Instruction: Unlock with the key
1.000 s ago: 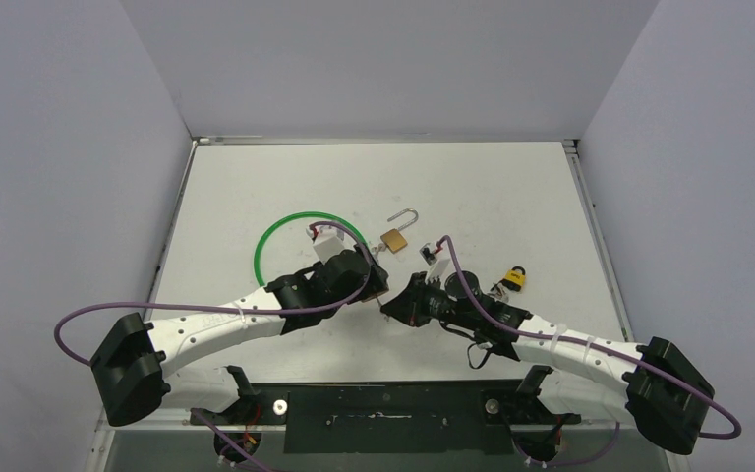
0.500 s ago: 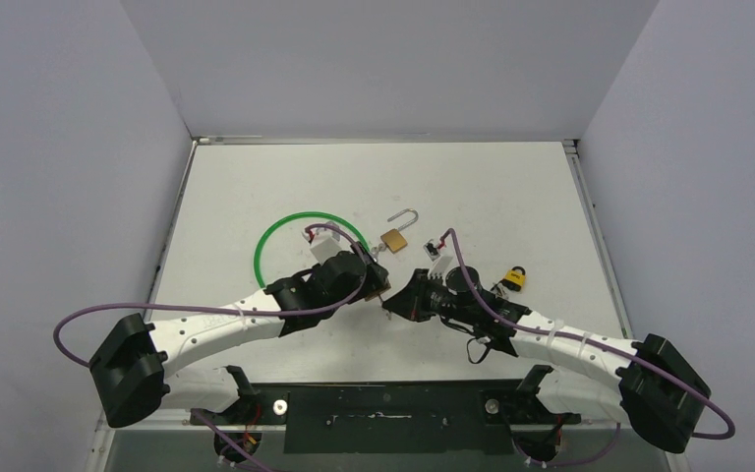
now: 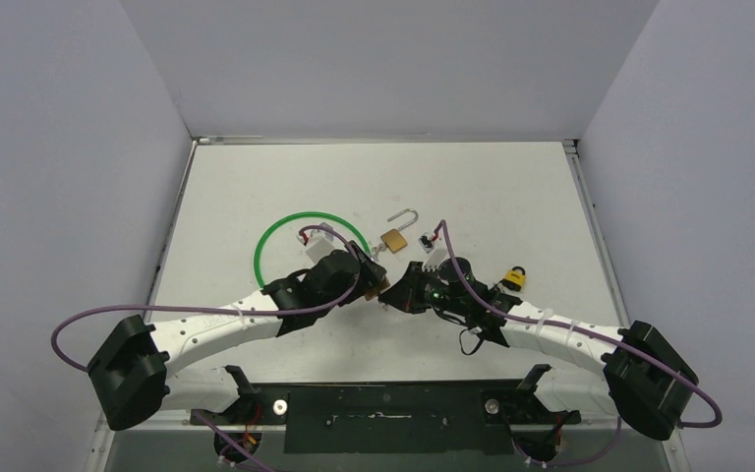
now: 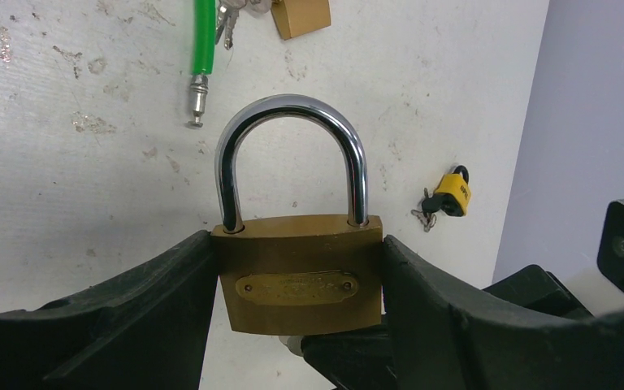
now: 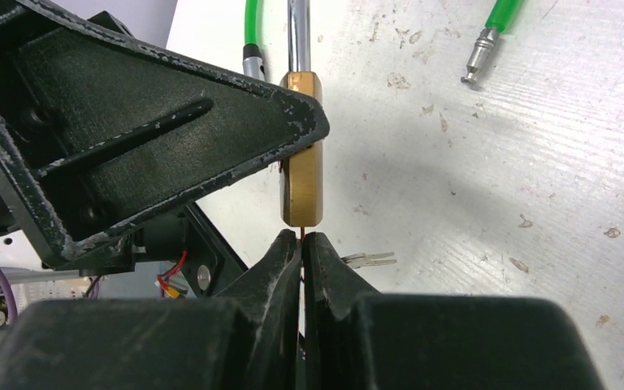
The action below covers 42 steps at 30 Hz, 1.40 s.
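**A:** Where do we have the lock?

**B:** We hold the brass padlock (image 4: 296, 280) in the left gripper (image 4: 296, 244), up off the white surface (image 4: 89, 187). Our jaws there are clenched on the two narrow sides of its body. The shackle points away from the wrist and is seated in both holes.

**A:** And our other arm?

**B:** The right gripper (image 5: 301, 244) sits right under the padlock's bottom face. Its jaws are pressed almost together on a thin sliver that we take for the key (image 5: 301, 234). We see only its edge, reaching up to the brass. We cannot tell whether it has entered the keyway.

**A:** What do we see from above?

**B:** The two grippers meet tip to tip near the middle of the surface.

**A:** What else lies there?

**B:** A second brass padlock (image 3: 393, 239), its shackle swung open, lies just beyond the grippers. Beside it a green cable (image 3: 265, 246) curls in a loop. In the left wrist view one metal-tipped end of it lies near the held padlock's shackle. A small yellow padlock (image 3: 517, 277) lies to the right, well apart from the rest. Silver keys (image 5: 370, 259) hang in the air just beside the right gripper.
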Tool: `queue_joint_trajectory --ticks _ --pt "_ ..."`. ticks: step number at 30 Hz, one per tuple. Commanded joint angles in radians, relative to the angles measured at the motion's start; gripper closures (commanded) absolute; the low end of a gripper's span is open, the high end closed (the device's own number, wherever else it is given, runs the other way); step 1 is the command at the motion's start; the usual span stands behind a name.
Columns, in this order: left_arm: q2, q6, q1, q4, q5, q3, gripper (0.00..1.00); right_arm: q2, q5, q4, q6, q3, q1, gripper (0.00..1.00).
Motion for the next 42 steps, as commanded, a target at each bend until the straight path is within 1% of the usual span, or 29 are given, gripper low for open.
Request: queue_joint_trajectory --ticks 1,6,9,14,16,19,21,26,29,31,34,36,38,40,41,42 --pt "-0.072 -0.061 -0.009 0.159 0.139 0.006 1.00 -0.001 0.051 0.156 -0.009 0.049 -0.026 1.00" --pt "-0.081 -0.090 -0.002 0.281 0.206 -0.031 1.00 0.009 0.097 0.187 0.108 0.043 -0.028 1.00" --pt "-0.079 -0.071 -0.002 0.321 0.233 -0.019 1.00 0.012 0.096 0.282 0.174 0.019 -0.034 1.00" --pt "-0.106 -0.022 0.000 0.404 0.255 -0.034 1.00 -0.040 0.064 0.374 0.300 -0.009 -0.056 1.00" --pt "-0.128 0.004 0.000 0.472 0.261 -0.059 1.00 -0.086 0.051 0.425 0.381 -0.041 -0.079 1.00" --pt "-0.162 0.021 0.000 0.597 0.269 -0.110 1.00 -0.158 0.075 0.522 0.520 -0.121 -0.097 1.00" --pt "-0.184 0.029 0.000 0.691 0.279 -0.141 1.00 -0.196 0.086 0.550 0.583 -0.150 -0.102 1.00" --pt "-0.209 0.066 0.001 0.867 0.302 -0.184 1.00 -0.201 0.076 0.692 0.723 -0.215 -0.109 1.00" --pt "-0.218 0.084 0.001 0.914 0.303 -0.193 1.00 -0.186 0.069 0.754 0.780 -0.239 -0.108 1.00" --pt "-0.218 0.080 0.002 0.954 0.302 -0.206 1.00 -0.189 0.067 0.772 0.793 -0.248 -0.108 1.00" --pt "-0.218 0.063 0.003 0.970 0.293 -0.218 1.00 -0.215 0.070 0.718 0.755 -0.241 -0.108 1.00" --pt "-0.223 0.065 0.003 0.943 0.272 -0.214 1.00 -0.235 0.048 0.642 0.670 -0.212 -0.115 1.00" --pt "-0.238 0.072 0.003 0.881 0.232 -0.202 1.00 -0.262 0.034 0.506 0.553 -0.152 -0.118 1.00" --pt "-0.255 0.087 0.002 0.790 0.174 -0.184 1.00 -0.292 0.033 0.352 0.390 -0.095 -0.118 0.78" --pt "-0.263 0.096 0.003 0.732 0.136 -0.171 1.00 -0.311 0.042 0.281 0.322 -0.071 -0.117 0.62" --pt "-0.270 0.108 0.003 0.676 0.096 -0.156 1.00 -0.324 0.049 0.191 0.250 -0.049 -0.116 0.49"
